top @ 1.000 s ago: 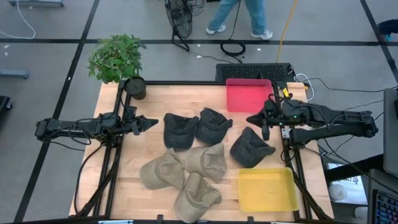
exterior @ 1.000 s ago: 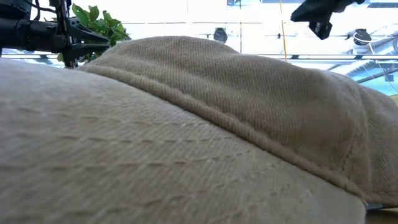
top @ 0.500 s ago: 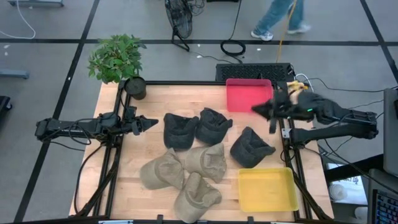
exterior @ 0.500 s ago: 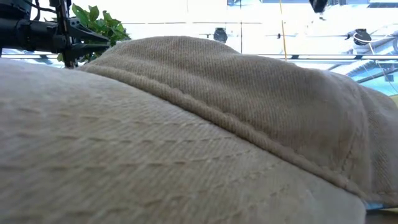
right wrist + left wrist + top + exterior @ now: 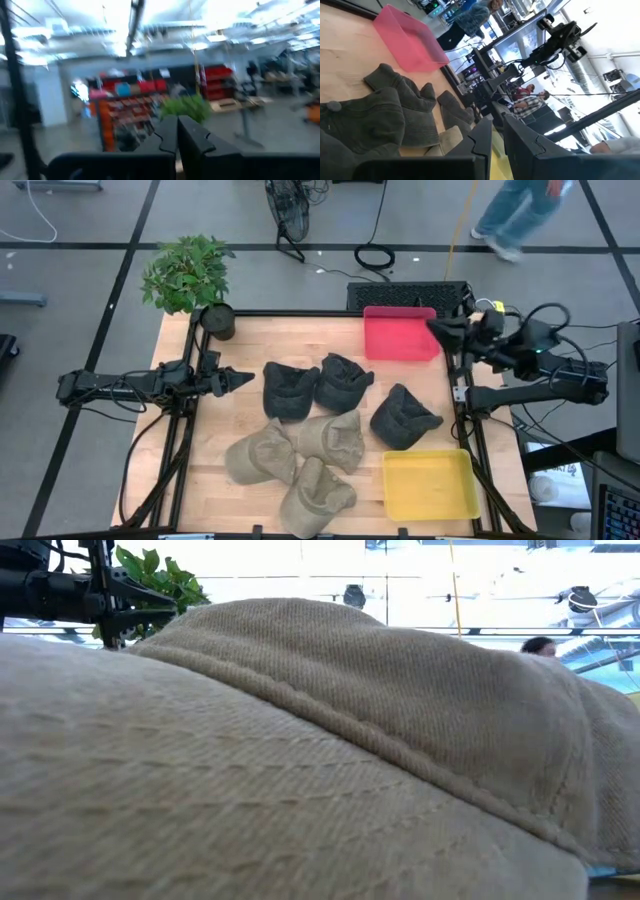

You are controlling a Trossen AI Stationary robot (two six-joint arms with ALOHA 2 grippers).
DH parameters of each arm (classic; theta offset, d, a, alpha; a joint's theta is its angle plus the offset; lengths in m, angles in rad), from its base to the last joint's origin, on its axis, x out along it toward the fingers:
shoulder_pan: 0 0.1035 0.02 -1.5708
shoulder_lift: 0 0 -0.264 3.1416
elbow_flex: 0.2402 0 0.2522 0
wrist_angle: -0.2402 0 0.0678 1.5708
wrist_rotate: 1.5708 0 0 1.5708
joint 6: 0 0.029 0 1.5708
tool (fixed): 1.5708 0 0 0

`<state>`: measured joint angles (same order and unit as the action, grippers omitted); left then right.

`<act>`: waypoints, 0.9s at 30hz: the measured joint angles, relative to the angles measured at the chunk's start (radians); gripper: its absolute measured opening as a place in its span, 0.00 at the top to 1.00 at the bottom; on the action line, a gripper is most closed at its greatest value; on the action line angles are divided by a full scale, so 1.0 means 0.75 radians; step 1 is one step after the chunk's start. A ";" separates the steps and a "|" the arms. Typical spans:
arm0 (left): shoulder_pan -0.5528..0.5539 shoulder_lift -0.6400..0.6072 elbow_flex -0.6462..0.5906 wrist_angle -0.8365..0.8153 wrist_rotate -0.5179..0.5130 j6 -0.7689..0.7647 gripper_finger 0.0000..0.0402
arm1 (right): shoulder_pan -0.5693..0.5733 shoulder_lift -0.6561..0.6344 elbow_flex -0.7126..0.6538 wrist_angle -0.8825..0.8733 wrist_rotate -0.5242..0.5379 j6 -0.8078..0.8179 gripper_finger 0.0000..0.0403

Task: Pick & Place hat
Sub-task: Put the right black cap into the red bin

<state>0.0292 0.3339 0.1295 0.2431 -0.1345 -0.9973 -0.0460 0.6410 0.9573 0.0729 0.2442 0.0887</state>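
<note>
Right claw (image 5: 436,326) clenched, empty, raised by red bin (image 5: 400,333); nearest black hat (image 5: 403,418) well apart (left claw (image 5: 245,379) parked, nearly shut).

L arm (image 5: 150,384) waiting, R fingers (image 5: 192,131) closed, raised

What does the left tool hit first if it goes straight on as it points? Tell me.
Probably the nearest dark hat. The left tool lies level at the table's left edge, pointing across the table toward it. Its height above the wood is unclear, so it might pass over the hat.
</note>
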 joint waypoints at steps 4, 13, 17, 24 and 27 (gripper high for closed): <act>0.000 0.000 0.000 0.001 0.000 -0.001 0.87 | -0.001 0.061 0.025 -0.177 0.081 0.000 0.90; 0.000 0.000 0.000 0.001 -0.001 -0.007 0.87 | 0.002 0.277 0.242 -0.927 0.424 0.106 0.58; 0.000 0.000 0.000 0.001 -0.001 -0.013 0.87 | 0.002 0.335 0.277 -1.226 0.258 0.308 0.50; 0.000 0.000 0.000 0.001 -0.002 0.005 0.87 | 0.003 0.385 0.277 -1.671 -0.184 0.668 0.54; 0.000 0.000 0.000 0.001 -0.007 0.029 0.87 | 0.003 0.382 0.277 -1.733 -0.262 0.732 0.58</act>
<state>0.0295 0.3339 0.1295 0.2436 -0.1398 -0.9756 -0.0435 0.9272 1.1652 -1.2270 0.0478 0.6379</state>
